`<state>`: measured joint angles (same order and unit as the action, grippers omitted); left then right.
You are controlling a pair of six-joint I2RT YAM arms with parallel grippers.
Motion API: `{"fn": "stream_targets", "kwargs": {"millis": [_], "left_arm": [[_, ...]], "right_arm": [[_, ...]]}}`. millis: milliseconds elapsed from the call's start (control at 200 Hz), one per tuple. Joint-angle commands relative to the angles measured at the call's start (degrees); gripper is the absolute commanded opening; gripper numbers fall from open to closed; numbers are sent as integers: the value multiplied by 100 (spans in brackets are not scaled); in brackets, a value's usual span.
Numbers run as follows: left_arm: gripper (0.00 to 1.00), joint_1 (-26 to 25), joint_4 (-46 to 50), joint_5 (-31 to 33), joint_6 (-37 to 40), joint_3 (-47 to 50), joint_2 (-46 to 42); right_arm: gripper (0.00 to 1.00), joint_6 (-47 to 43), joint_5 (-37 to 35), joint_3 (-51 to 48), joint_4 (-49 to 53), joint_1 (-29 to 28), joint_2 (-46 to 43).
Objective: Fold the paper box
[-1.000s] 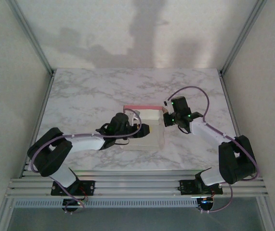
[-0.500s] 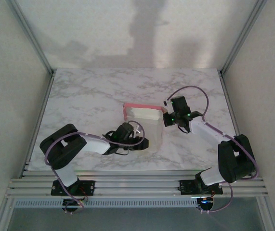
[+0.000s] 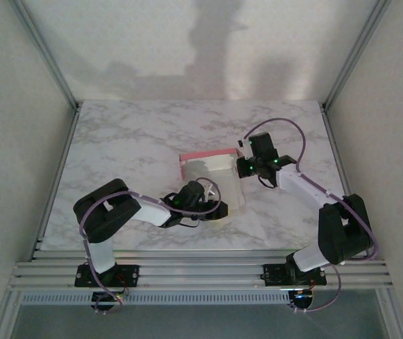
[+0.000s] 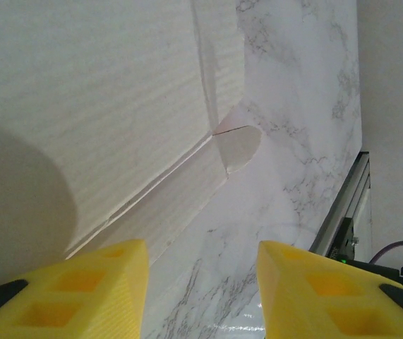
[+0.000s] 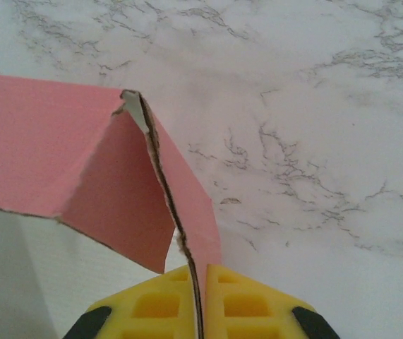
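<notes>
My right fingers (image 5: 219, 300) are pinched together on the raw edge of an upright pink flap (image 5: 183, 205) of the paper box (image 5: 81, 155). The card runs straight out ahead of them, and a pink panel slopes away to their left. My left fingers (image 4: 109, 279) stand apart with bare marble bench (image 4: 286, 176) between them. The box's off-white panel (image 4: 102, 106) lies ahead and to their left, and its small rounded tab (image 4: 240, 145) sits just beyond the gap. I cannot tell whether my left-hand finger touches the panel.
</notes>
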<state>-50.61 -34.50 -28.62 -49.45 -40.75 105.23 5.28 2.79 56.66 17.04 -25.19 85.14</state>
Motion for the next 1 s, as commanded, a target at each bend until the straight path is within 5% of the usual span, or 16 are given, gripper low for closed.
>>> {"fn": "stream_targets", "kwargs": {"millis": [0, 996], "left_arm": [[45, -72, 181, 32, -178, -81, 231], [46, -98, -447, -25, -713, -22, 252]], "right_arm": [[7, 134, 81, 195, 211, -119, 164], [5, 1049, -331, -582, -675, -566, 494]]}}
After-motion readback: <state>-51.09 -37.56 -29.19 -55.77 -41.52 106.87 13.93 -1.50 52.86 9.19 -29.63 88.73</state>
